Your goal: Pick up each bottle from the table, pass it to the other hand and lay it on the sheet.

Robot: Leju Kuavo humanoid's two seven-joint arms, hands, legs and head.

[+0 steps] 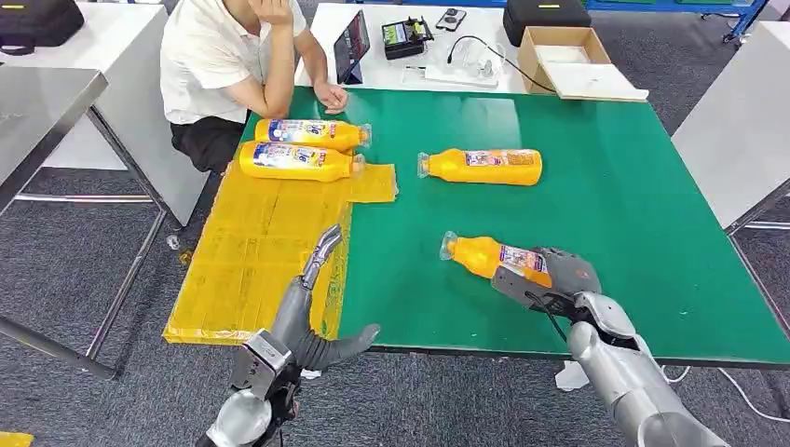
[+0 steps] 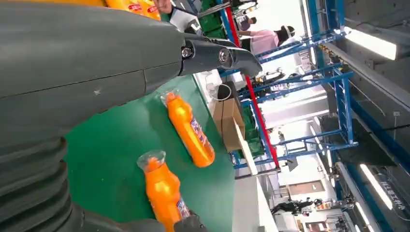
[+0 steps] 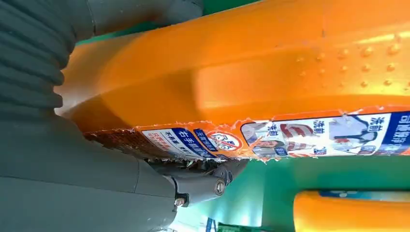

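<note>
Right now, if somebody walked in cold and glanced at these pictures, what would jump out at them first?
Probably the orange bottles: two lie side by side on the yellow sheet at the table's far left, a third bottle lies mid-table on the green table. The right robot hand grips the nearest bottle near the front edge, while the left robot hand hangs open over the sheet. A person sits at the far corner.
</note>
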